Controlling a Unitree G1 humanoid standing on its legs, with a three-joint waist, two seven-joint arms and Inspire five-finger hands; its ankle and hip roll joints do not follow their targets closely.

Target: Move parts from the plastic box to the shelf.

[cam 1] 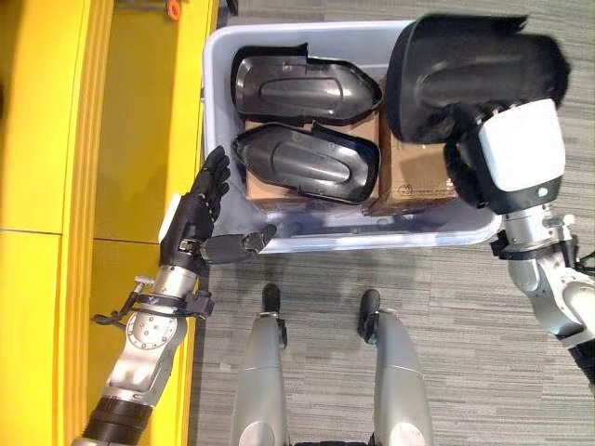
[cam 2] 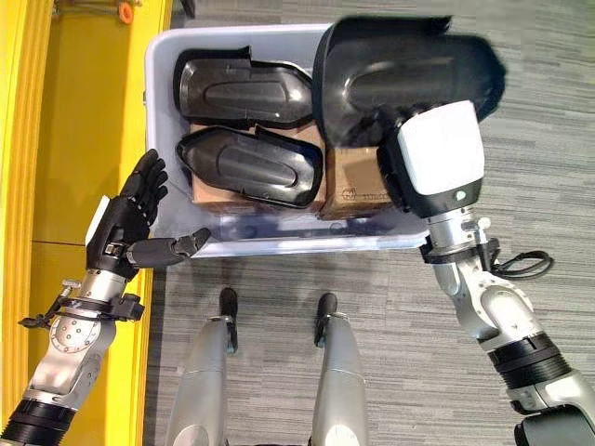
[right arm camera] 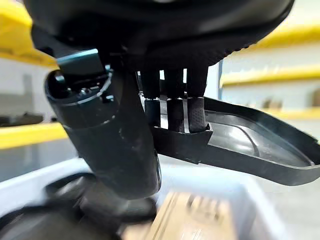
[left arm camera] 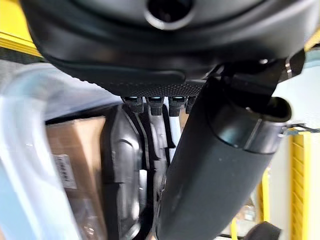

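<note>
A clear plastic box point(cam 1: 372, 243) stands on the floor in front of me. Two black moulded parts lie in its left half, one at the far side point(cam 1: 302, 84) and one nearer point(cam 1: 307, 163), both resting on cardboard. My right hand point(cam 2: 409, 181) is shut on a third black part point(cam 1: 465, 74) and holds it up over the box's right side. In the right wrist view its fingers point(right arm camera: 175, 112) curl over that part's rim point(right arm camera: 250, 145). My left hand point(cam 1: 195, 218) is open beside the box's near left corner, holding nothing, with the thumb pointing at the box wall.
A yellow shelf point(cam 1: 56, 139) runs along my left, close to the box. Brown cardboard boxes point(cam 1: 418, 177) sit inside the plastic box under the parts. Grey carpet point(cam 1: 465, 353) spreads to the right and near side.
</note>
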